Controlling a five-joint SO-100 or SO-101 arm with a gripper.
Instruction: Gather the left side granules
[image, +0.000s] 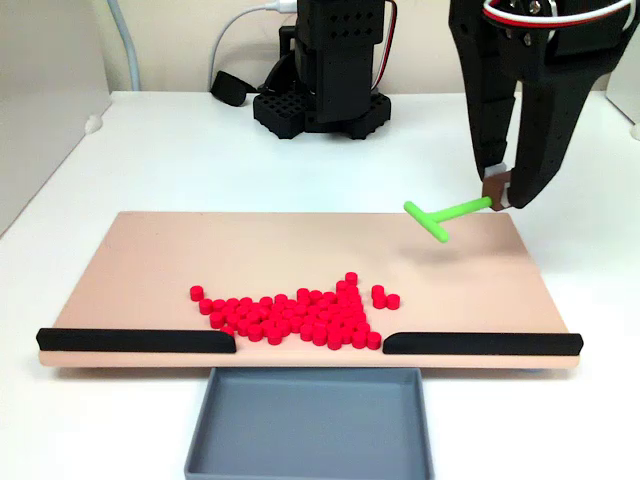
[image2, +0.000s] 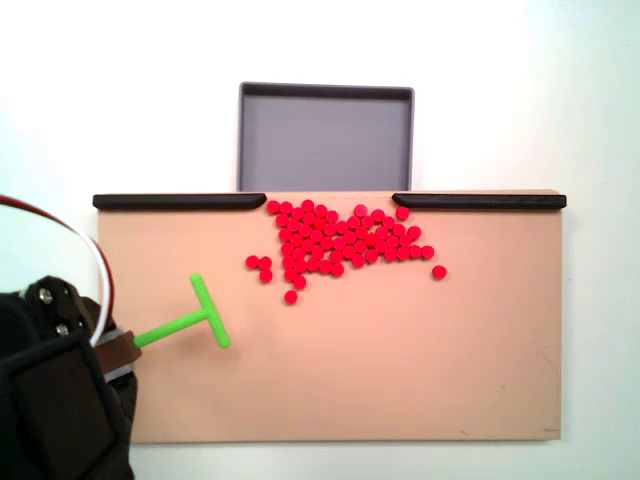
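Fingers (image: 497, 192) pinch the green T-tool (image: 445, 215) — granules (image: 295, 313) lie well apart, between black strips (image: 135, 340).

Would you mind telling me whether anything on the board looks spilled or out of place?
Nothing has spilled: the red granules all lie on the board, heaped by the gap before the grey tray. A few stragglers sit apart from the heap.

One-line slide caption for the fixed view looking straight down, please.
Gripper holds a green T-shaped plastic stick beside small red plastic granules piled near the tan board's gap before a grey tray.
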